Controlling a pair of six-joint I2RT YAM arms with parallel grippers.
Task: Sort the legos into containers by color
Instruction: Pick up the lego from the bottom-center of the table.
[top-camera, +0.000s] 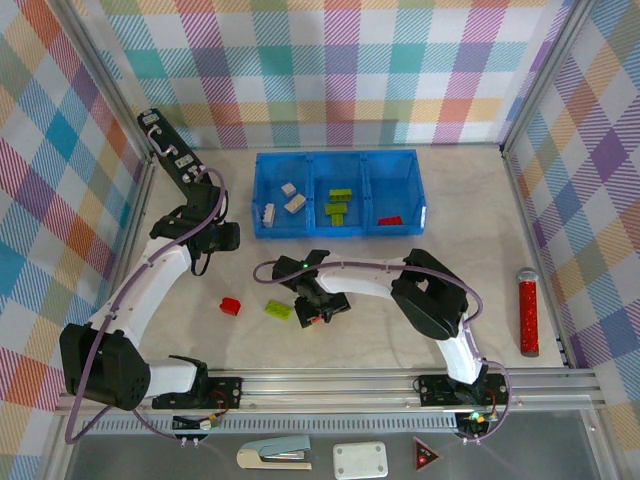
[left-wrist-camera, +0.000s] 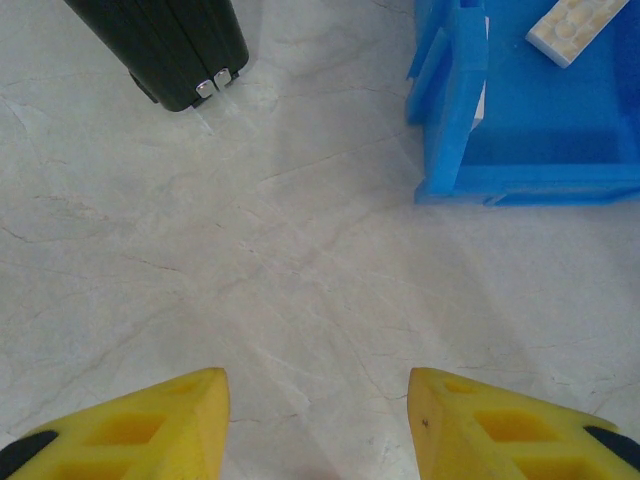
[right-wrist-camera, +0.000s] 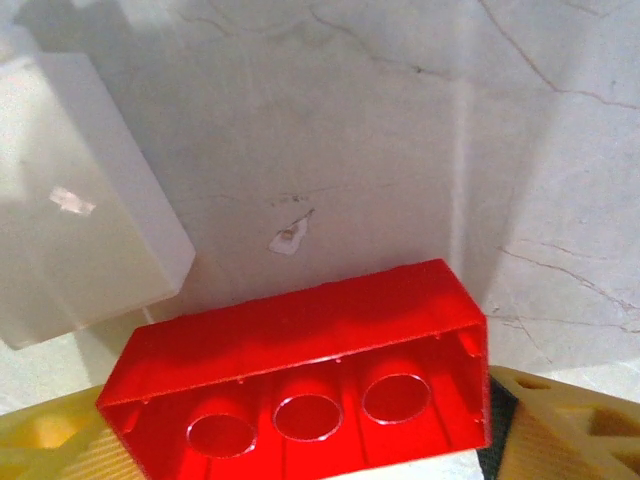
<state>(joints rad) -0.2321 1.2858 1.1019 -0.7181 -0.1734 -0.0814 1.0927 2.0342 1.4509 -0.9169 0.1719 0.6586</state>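
The blue tray (top-camera: 335, 160) holds cream legos (top-camera: 294, 204) in its left container, green ones (top-camera: 338, 207) in the middle and a red one (top-camera: 390, 220) on the right. On the table lie a loose red lego (top-camera: 231, 306) and a green lego (top-camera: 279, 309). My right gripper (top-camera: 318, 310) sits just right of the green one, closing lengthwise on a red lego (right-wrist-camera: 300, 370) whose hollow underside faces the camera (right-wrist-camera: 310, 445). A pale whitish block (right-wrist-camera: 80, 230) lies beside it. My left gripper (top-camera: 228, 237) (left-wrist-camera: 318, 390) hangs open over bare table near the tray's left corner (left-wrist-camera: 450, 110).
A black device (top-camera: 170, 150) (left-wrist-camera: 165, 45) stands at the back left. A red glittery cylinder (top-camera: 528, 312) lies by the right wall. On the front ledge are a stapler (top-camera: 275, 455), a white box (top-camera: 360, 460) and a red triangle sign (top-camera: 427, 455).
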